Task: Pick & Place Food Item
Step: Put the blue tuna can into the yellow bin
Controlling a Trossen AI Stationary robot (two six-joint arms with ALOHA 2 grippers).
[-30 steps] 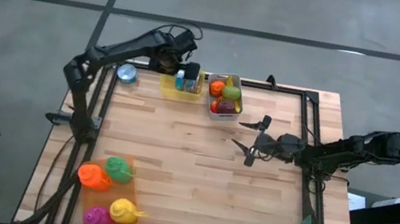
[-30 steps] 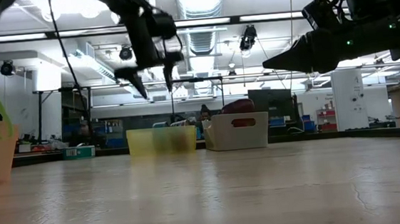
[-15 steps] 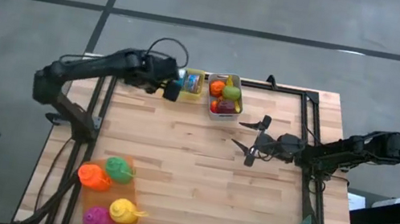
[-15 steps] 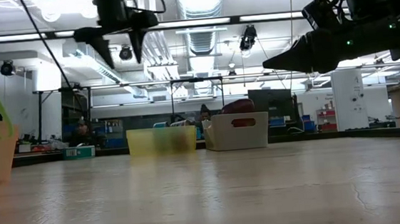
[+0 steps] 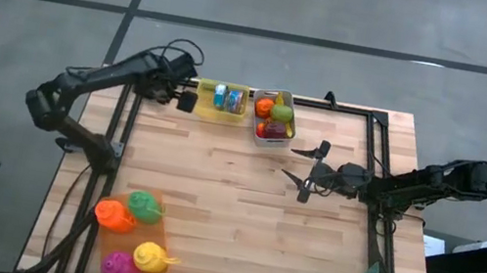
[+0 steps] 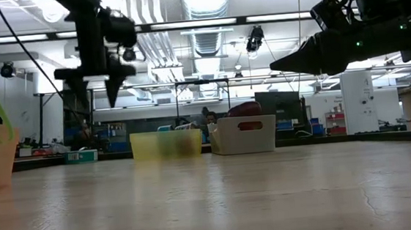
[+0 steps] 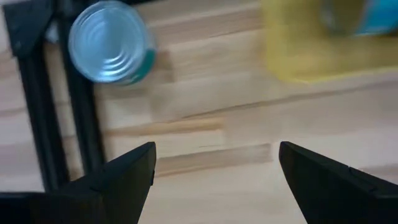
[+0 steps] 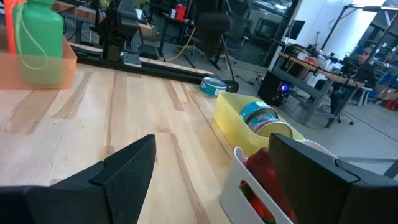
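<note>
A: Where's the food item?
B: A tin can (image 7: 109,50) stands upright on the desk (image 5: 230,214) at its far left corner, just beside the yellow tray (image 5: 220,103). The left claw (image 5: 186,100) hangs above it, fingers spread, empty.
A: And the other arm?
B: The right claw (image 5: 303,168) waits mid-desk near the white bin (image 5: 273,117), released too.
A: How will it handle?
B: Probably rigid, smooth, a bit slippery. Pinch it across the round wall.
</note>
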